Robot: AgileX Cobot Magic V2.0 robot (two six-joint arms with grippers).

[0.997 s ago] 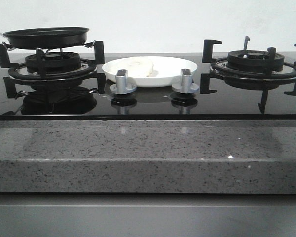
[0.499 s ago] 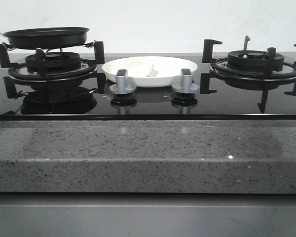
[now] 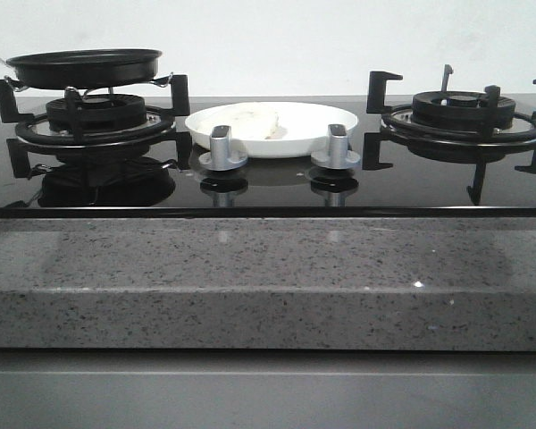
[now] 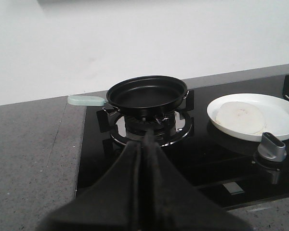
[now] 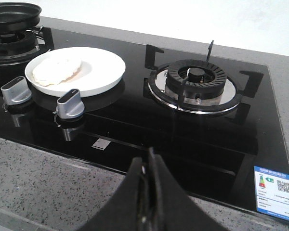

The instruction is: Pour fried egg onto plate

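The fried egg [image 3: 250,118] lies pale side up, with no yolk showing, on the left part of the white plate [image 3: 326,121], which sits on the black hob between the two burners. The egg [image 4: 240,118] and plate [image 4: 279,115] also show in the left wrist view, and the egg [image 5: 57,71] and plate [image 5: 103,67] in the right wrist view. The black frying pan [image 3: 85,67] rests empty on the left burner; its pale green handle [image 4: 85,100] points left. My left gripper [image 4: 148,137] is shut and empty, pulled back from the pan. My right gripper [image 5: 150,156] is shut and empty over the counter's front edge.
Two grey knobs [image 3: 221,147] [image 3: 337,146] stand in front of the plate. The right burner [image 3: 464,116] has raised black pan supports. A grey speckled stone counter [image 3: 268,268] runs along the front. A white wall stands behind.
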